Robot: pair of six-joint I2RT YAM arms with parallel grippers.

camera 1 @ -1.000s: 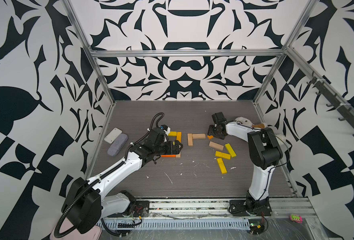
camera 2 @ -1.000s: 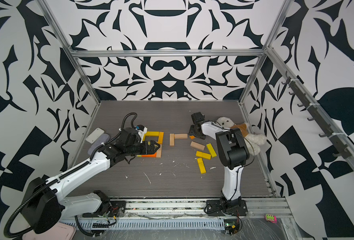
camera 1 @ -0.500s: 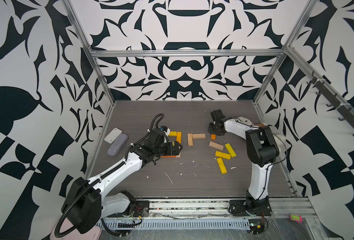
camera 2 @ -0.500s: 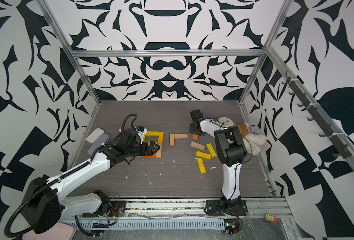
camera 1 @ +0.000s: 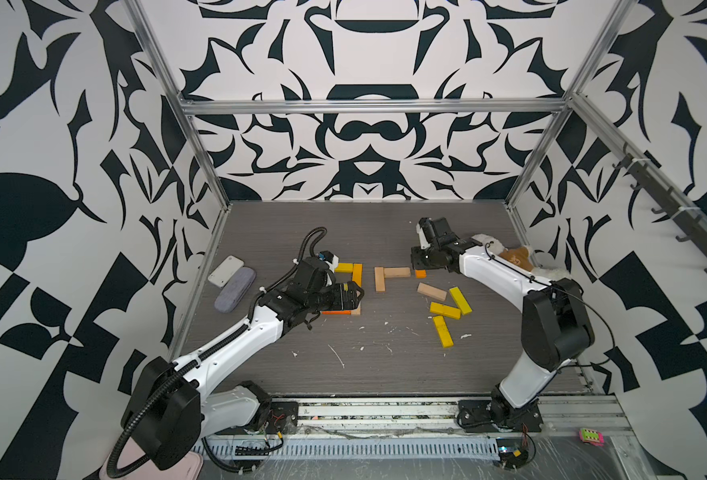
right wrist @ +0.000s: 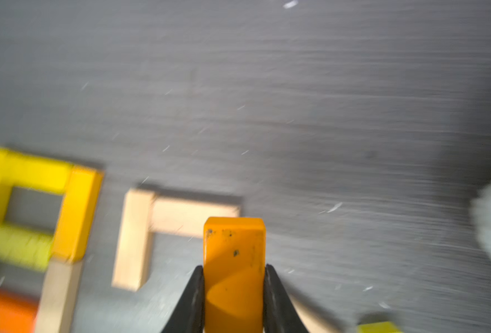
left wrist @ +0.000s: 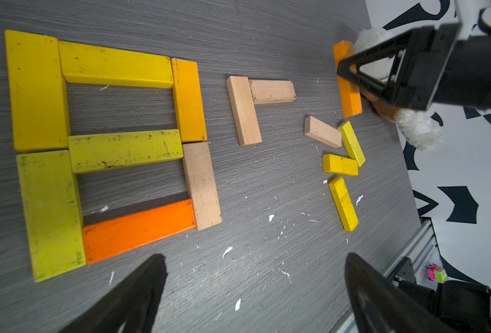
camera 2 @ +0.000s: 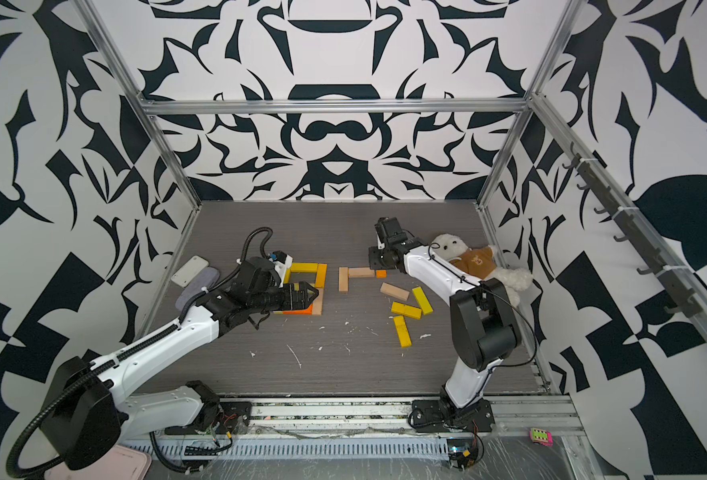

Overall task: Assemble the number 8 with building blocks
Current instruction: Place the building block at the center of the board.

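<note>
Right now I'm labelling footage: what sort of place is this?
Probably a robot test cell: aluminium frame, patterned walls, left arm and right arm on a rail, building blocks on the tabletop.

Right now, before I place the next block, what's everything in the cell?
8: 7 blocks, yellow, orange, one tan, under left gripper
L: 2 blocks, tan, mid-table, touching
held block: 1, orange, beside the L
loose blocks: 4, three yellow, one tan, near right arm
cases: 2, white and grey, left table edge
plush: 1, white, brown shirt, right table edge
small piece: 1, pink-green, front rail
tray: 1, pink, front left corner, off table
left gripper: 1, black, open, empty
right gripper: 1, black, shut on held block
</note>
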